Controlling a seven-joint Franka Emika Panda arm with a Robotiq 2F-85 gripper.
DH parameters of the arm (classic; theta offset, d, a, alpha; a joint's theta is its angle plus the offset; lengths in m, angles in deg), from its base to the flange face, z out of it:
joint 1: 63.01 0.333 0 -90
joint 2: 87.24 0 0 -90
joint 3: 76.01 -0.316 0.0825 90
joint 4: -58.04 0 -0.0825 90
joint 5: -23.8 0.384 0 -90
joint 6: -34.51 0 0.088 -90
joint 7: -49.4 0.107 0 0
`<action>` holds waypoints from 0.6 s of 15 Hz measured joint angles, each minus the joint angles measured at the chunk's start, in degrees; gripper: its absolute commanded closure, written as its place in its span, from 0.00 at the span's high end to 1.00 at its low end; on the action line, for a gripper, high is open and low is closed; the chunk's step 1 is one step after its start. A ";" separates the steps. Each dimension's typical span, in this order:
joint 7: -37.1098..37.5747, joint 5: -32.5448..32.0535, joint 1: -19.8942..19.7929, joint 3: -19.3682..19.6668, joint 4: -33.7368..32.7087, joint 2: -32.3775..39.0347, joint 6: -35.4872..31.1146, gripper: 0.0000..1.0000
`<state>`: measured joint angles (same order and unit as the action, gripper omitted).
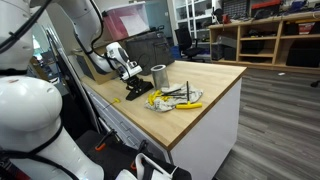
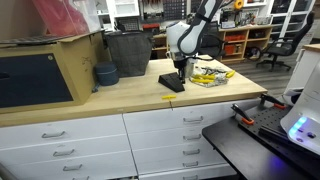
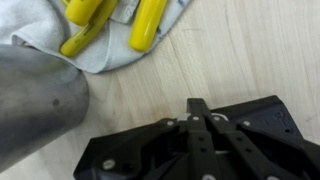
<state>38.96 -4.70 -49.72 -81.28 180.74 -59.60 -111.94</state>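
Countertop (image 3: 240,50): pale wood is being shown, smooth and matt, with a fine grain.
Cup (image 3: 35,100): grey metal is being shown, brushed and dull.
Cloth (image 3: 110,50): soft whitish fabric is being shown, creased and matt.
Tool handles (image 3: 150,22): yellow plastic is being shown, smooth and slightly glossy.
Gripper (image 3: 198,108): black, matt, hard parts are being shown, dotted with small bright screws.
Drawer fronts (image 2: 70,135): white, smooth faces are being shown, with pale metal pulls.

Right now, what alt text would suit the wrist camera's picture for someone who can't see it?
A black gripper, its jaws shut, hangs over a pale wooden tabletop. At the picture's left edge is a grey metal cup; above it, yellow-handled tools lie on a pale cloth.
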 measured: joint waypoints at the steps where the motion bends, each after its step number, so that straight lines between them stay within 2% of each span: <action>1: 1.06 -1.38 0.79 0.63 -0.22 0.00 -0.26 0.00; 4: 2.27 -4.09 1.95 1.48 -0.55 -0.07 -0.99 0.00; 7: 1.03 -3.47 1.58 0.08 -0.21 -0.58 -1.08 0.00; 8: 0.29 -2.82 1.35 -0.67 0.14 -0.98 -1.09 0.18; 9: -0.61 -2.07 1.19 -1.40 0.67 -1.59 -1.09 0.27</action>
<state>38.35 -6.77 -48.52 -82.68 181.41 -61.19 -113.03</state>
